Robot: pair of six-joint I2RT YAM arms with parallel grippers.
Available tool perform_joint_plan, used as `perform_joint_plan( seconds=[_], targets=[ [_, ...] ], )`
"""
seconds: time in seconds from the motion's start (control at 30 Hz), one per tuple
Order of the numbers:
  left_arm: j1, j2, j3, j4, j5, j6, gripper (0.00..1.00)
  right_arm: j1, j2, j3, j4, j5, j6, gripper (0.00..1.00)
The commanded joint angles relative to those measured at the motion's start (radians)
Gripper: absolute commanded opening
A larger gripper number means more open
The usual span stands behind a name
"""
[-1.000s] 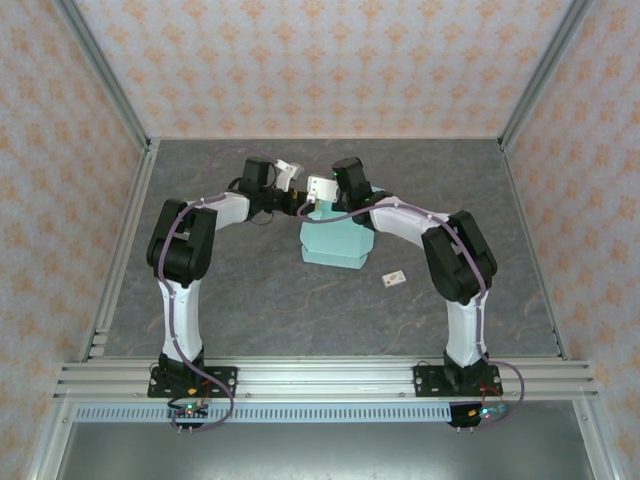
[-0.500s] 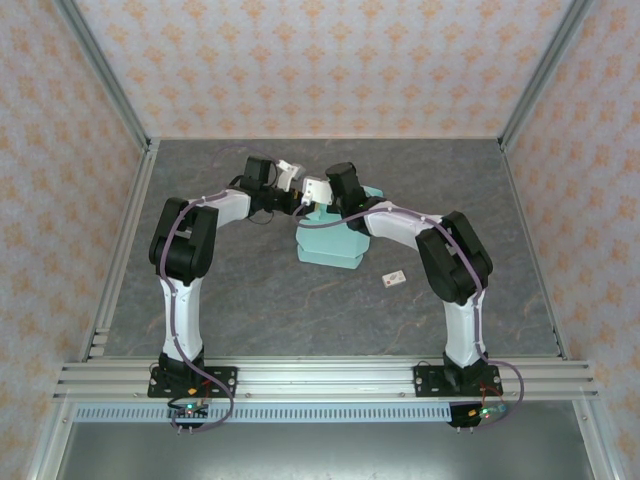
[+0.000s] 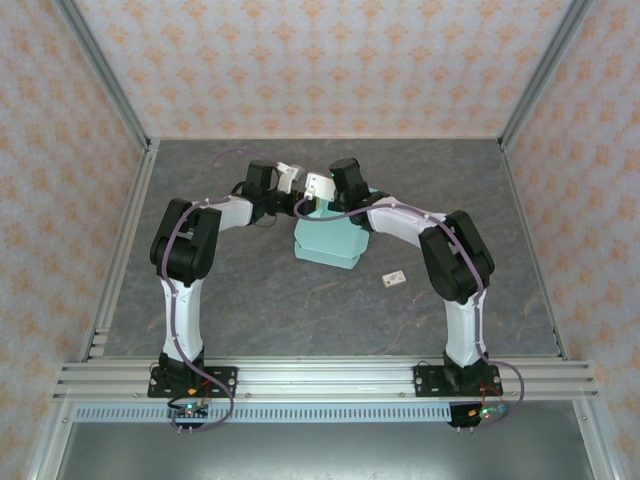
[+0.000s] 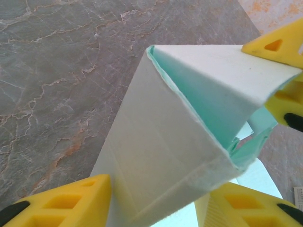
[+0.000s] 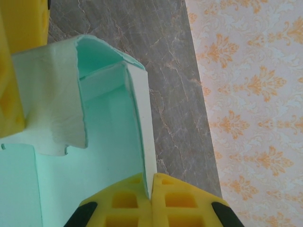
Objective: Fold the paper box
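Lab cell: aluminium frame (image 3: 320, 378), wallpapered walls (image 3: 320, 60)

Pale mint paper box (image 4: 161, 156) between yellow fingers (image 4: 61, 201) over marbled table (image 4: 57, 71).

The paper box (image 3: 330, 243) lies on the table (image 3: 220, 290), behind its middle, with a small tag (image 3: 394, 278) near the box's front right. At the box's rear edge the left pincer (image 4: 151, 201) sits just left of the right pincer (image 5: 151, 189).

We nudged the right gripper (image 5: 151, 189) leftward toward the left gripper (image 4: 156, 208), we carried the paper box (image 3: 330, 245) along with it, its near edge slid left and skewed slightly, we leaned the left elbow a touch rightward.
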Motion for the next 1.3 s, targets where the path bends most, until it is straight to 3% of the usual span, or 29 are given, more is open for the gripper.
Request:
perform_joint_plan(
  seconds=[0.0, 0.23, 0.63, 1.27],
  targets=[
    [-0.007, -0.047, -0.033, 0.084, -0.156, -0.024, 0.5, 0.013, -0.03, 0.032, -0.139, -0.113, 0.084, 0.0],
    [-0.015, -0.09, -0.124, 0.221, -0.245, -0.075, 0.47, 0.013, -0.021, 0.056, -0.167, -0.098, 0.085, 0.0],
    [-0.018, -0.078, -0.138, 0.293, -0.215, -0.108, 0.34, 0.016, 0.023, 0.095, -0.149, -0.014, 0.07, 0.04],
    [-0.045, -0.114, -0.137, 0.143, -0.286, -0.066, 0.27, -0.007, 0.056, 0.231, -0.384, -0.196, 0.238, 0.03]
  ],
)
